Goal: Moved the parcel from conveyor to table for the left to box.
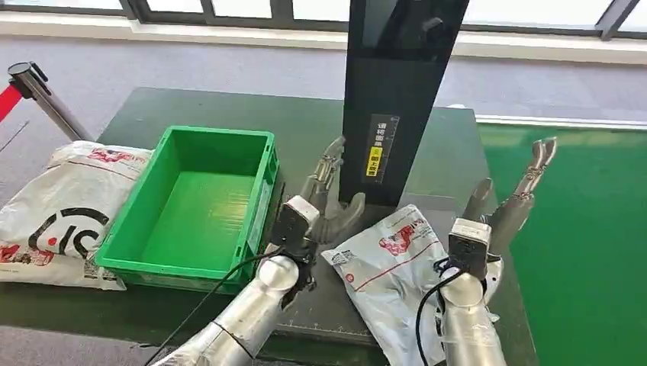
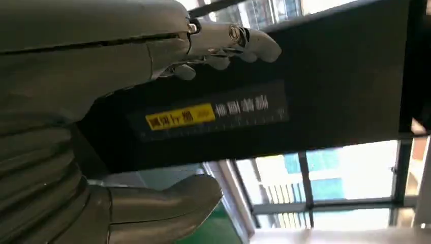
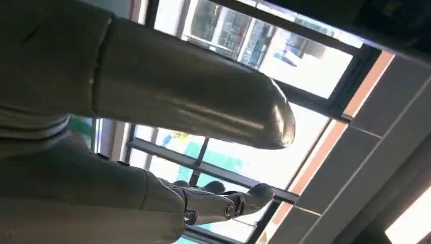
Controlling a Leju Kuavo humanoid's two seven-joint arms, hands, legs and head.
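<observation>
- Parcel point(image 1: 397, 278): a white plastic mailer with red print lies flat on the dark table point(image 1: 191, 114), in front of the black upright column point(image 1: 400, 91) and to the right of the green crate point(image 1: 194, 206). Its near end runs under the right forearm.
- Left robot hand point(image 1: 324, 194): raised above the table between the green crate and the parcel, fingers spread and pointing upward toward the column. It holds nothing. In the left wrist view point(image 2: 167, 127) the thumb and fingers stand apart with the column's yellow label point(image 2: 180, 117) between them.
- Right robot hand point(image 1: 511, 194): raised at the right edge of the parcel, fingers extended and apart, holding nothing. Whether its heel touches the parcel cannot be told from the head view. In the right wrist view point(image 3: 178, 152) the thumb and fingers are apart against windows.
- Green crate: open-topped, nothing seen inside, standing on the left half of the table.
- Second parcel point(image 1: 65, 210): a white mailer with black and red print lies against the crate's left wall.
- Conveyor point(image 1: 580, 229): a green surface runs along the right side of the table.
- Barrier post point(image 1: 42, 95): a metal post with red strap stands at far left, beyond the table.
</observation>
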